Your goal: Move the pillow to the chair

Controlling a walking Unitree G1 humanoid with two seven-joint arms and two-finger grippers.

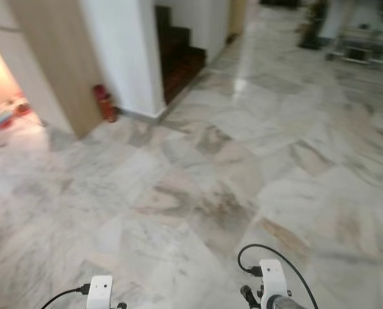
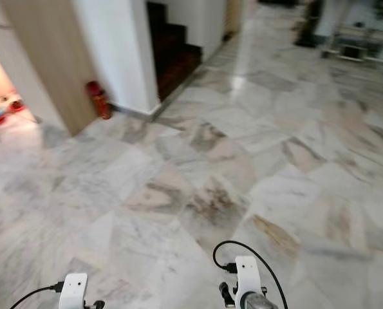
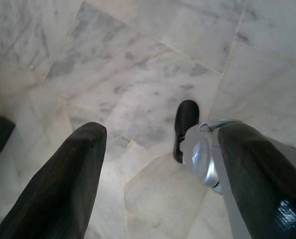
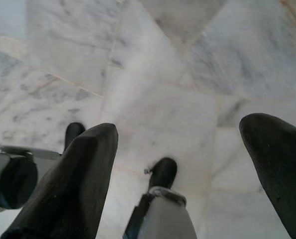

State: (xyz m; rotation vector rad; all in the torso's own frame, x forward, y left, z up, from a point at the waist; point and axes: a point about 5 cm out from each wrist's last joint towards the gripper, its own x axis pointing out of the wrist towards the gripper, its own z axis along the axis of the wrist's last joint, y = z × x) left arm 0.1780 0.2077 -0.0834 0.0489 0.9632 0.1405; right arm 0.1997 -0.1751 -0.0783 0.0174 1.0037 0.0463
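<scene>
Fingers of left gripper (image 3: 152, 184) and right gripper (image 4: 187, 174) spread wide, empty, above marble floor (image 1: 242, 161).

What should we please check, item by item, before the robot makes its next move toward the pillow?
1. Pillow located: not ok, no pillow can be made out ahead.
2. Chair located: cannot tell, the furniture far ahead on the right is too blurred to identify.
3. Left gripper free: ok, open over the marble floor, holding nothing.
4. Right gripper free: ok, open, holding nothing.
5. Path ahead: ok, bare floor just ahead; the red object stands beside the wall corner on the left.
6. Stairs: ok, well ahead, slightly to the left.
</scene>
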